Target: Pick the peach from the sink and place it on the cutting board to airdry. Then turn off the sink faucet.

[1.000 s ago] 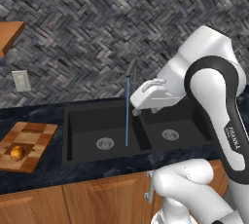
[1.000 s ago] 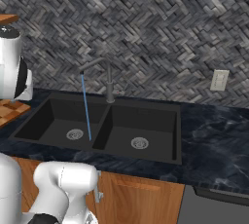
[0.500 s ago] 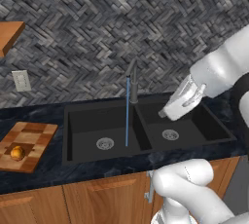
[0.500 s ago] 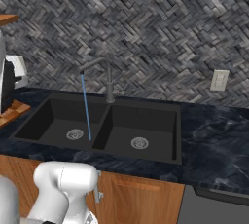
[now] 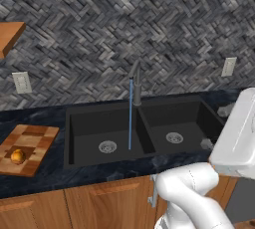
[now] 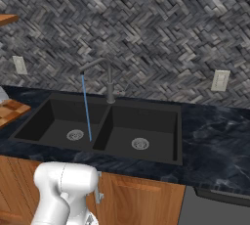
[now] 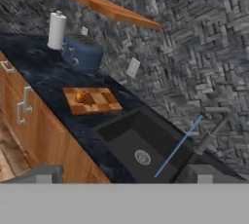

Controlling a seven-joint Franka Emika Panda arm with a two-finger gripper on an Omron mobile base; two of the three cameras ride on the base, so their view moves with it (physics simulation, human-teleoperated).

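My pincer (image 7: 124,178) stands wide open, its two dark fingertips (image 7: 44,174) far apart at the bottom of the hand view, and it has hold of nothing.

Far to the left of my pincer, wooden cabinet doors (image 7: 29,121) with pale handles run under the dark marbled counter (image 7: 48,79). Beyond them, ahead and to the left, a white paper towel roll (image 7: 57,29) stands upright on the counter, with a blue toaster (image 7: 82,55) just beside it. An orange-brown shelf (image 7: 97,4) slants across the wall above both.

Nearer to me, ahead and a little left of my pincer's middle, the cutting board (image 7: 99,101) lies flat on the counter. The peach (image 7: 80,97) sits on it, toward its left end, well apart from my fingertips. A pale wall outlet (image 7: 133,67) hangs on the stone wall just past the board.

Straight ahead of my pincer, the sink (image 7: 121,140) opens beside the board, with a round silver drain (image 7: 142,158) in the basin in view. To the right of the drain, a thin blue stream of water (image 7: 177,145) crosses the basin. It runs from the spout of the sink faucet (image 7: 214,128), which stands ahead and to the right of my pincer.
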